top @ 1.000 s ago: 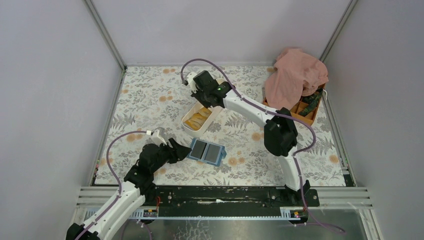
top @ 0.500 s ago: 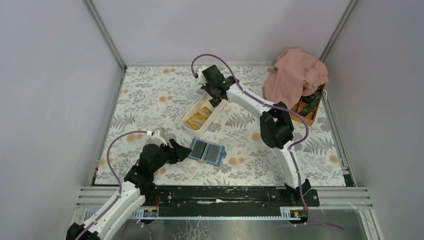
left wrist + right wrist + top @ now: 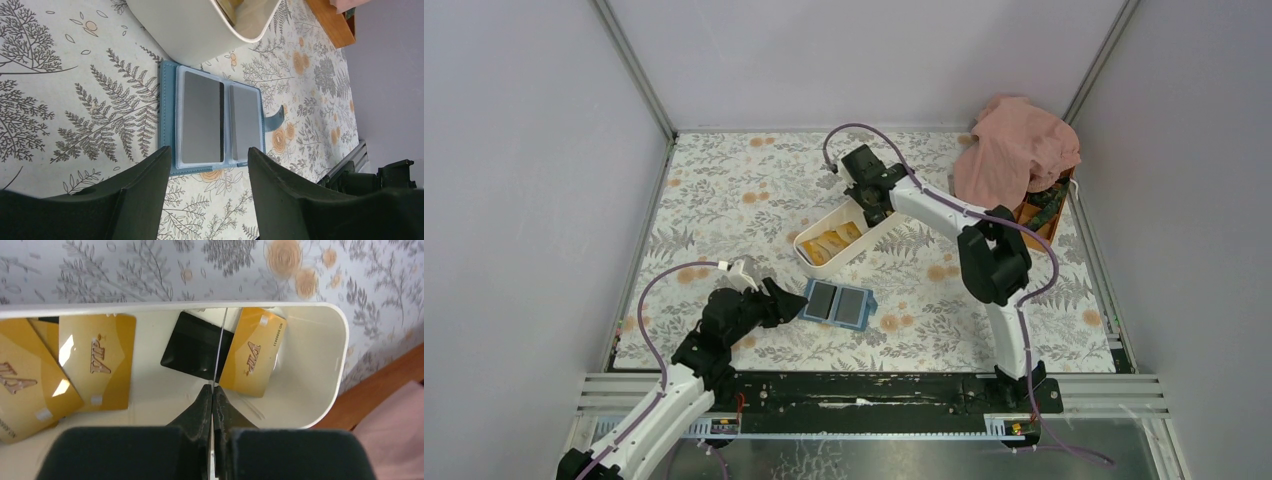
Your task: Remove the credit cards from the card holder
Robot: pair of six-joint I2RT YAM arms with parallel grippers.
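top view: the card holder [image 3: 837, 303] lies open on the counter [image 3: 724, 200], just nearside of the white tray [image 3: 801, 248].
left wrist: left fingers [image 3: 145, 200] spread, flanking the holder beside the tray.
right wrist: right fingers [image 3: 200, 410] pinch a thin card [image 3: 218, 350] edge-on above the tray, where credit cards [image 3: 97, 360] lie.

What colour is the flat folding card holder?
The card holder is blue, seen best from the left wrist.

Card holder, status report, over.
Left hand open at card holder near end. Right hand shut on credit card, edge-on over white tray. Holder lies open, nothing on top.
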